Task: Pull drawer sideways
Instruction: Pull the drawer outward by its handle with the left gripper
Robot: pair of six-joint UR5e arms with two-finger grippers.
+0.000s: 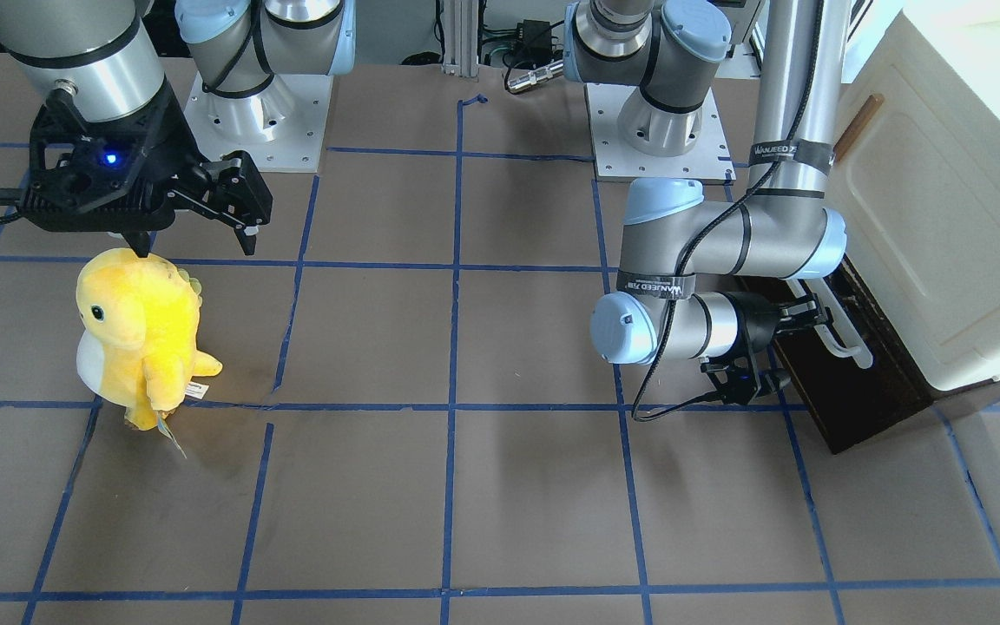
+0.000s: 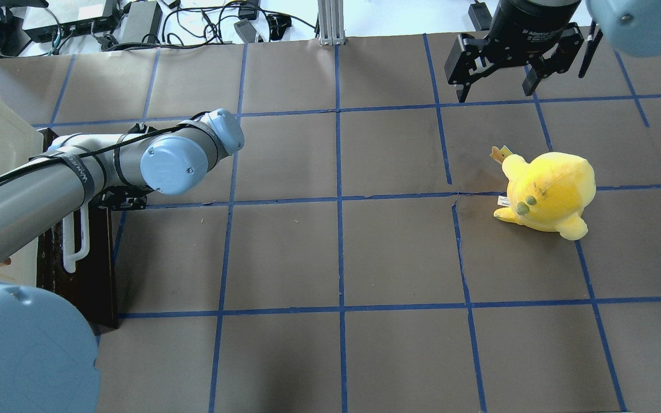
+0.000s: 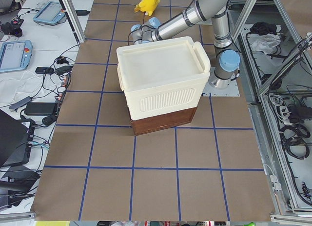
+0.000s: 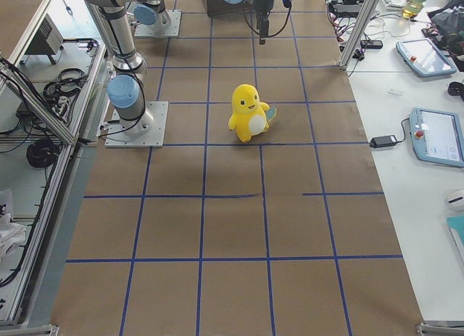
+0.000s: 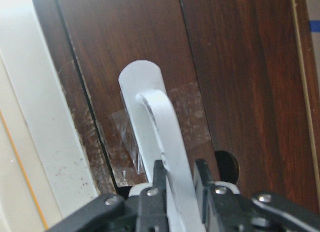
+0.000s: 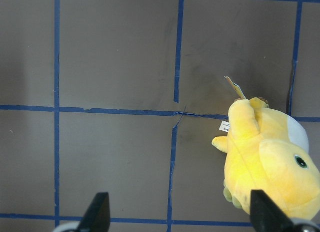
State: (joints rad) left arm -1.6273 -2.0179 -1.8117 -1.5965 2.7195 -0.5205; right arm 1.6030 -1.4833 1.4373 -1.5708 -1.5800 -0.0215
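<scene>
The white handle is clamped between the fingers of the left gripper, close to its rounded end. A grip across the bar is judged to be what lets the drawer be drawn sideways over the table. The drawer is set low in the cream cabinet at the table's end on the robot's left, and it appears hardly drawn out, if at all. The right gripper is held spread wide and empty, well apart from the drawer and near a yellow toy, presumably parked out of the way.

The clamp is shown best by the left wrist view. In the overhead view the jaws are hidden under the left arm. The whole cabinet is shown only from the left side.
</scene>
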